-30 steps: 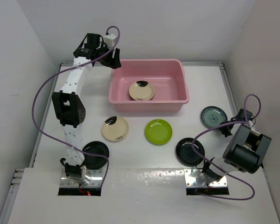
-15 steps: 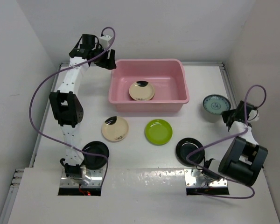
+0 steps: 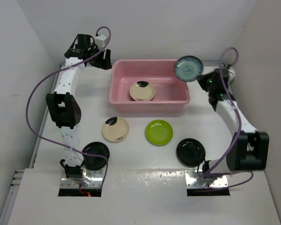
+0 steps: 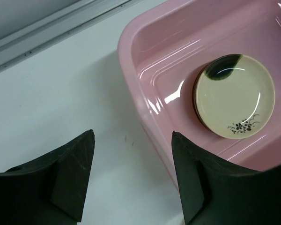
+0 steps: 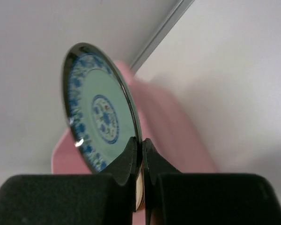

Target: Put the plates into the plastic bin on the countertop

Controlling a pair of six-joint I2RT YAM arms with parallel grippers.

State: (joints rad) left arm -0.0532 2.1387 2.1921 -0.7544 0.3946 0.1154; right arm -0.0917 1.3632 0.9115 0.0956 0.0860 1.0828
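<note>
- The top external view sits high above and behind the arm bases, looking down and forward from afar; it takes in the whole countertop (image 3: pixel 145 151) and the plastic bin (image 3: pixel 147 108).
- The left wrist view looks steeply down past the left gripper (image 4: pixel 132 135), close over the bin's left end; it shares the cream plate (image 4: pixel 236 101) inside with the top view.
- The right wrist view looks along the right gripper (image 5: pixel 140 143), very near the pale teal plate (image 5: pixel 100 117), seen at a slant; the bin is blurred behind; the top view shows both.

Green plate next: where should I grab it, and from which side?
Probably by the raised rim of the green plate, at its near edge, coming from the arm-base side. It lies flat on the countertop, so only the lip offers a pinch, and the pink bin crowds its far side.
</note>
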